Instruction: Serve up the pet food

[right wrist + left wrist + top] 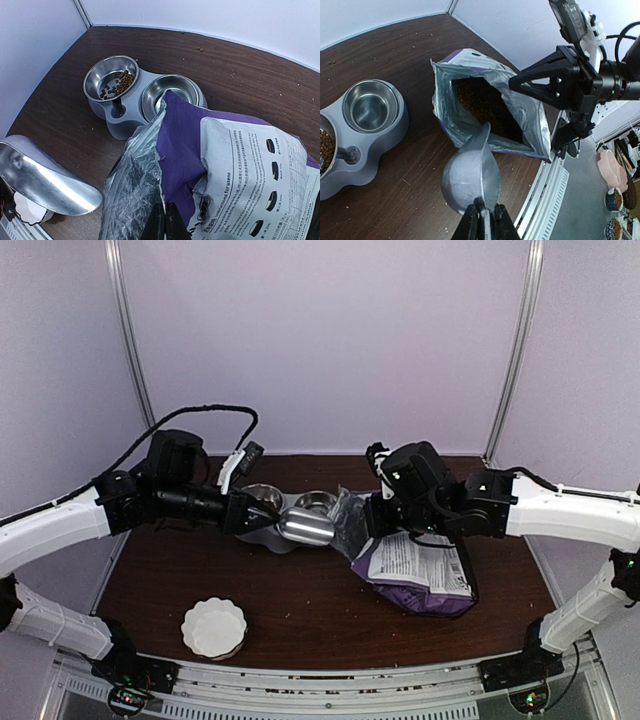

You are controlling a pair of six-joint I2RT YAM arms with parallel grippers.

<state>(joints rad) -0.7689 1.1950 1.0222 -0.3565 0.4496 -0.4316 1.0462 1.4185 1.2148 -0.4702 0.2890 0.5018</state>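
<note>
We hold the metal scoop (pixel 470 175) by its handle, the left pincer (pixel 482 222) clamped on it. The right pincer (pixel 165 220) is closed on the foil lip of the kibble bag (pixel 240 165). The pet food (pixel 485 107) lies inside the bag. A little also lies in the double-bowl feeder (pixel 125 117), in the bowl farther from the bag.

Risk: the scoop rim snags the bag's lip, dragging the bag and spilling kibble. The bag mouth is narrow, and the feeder just beside it limits swing room.
</note>
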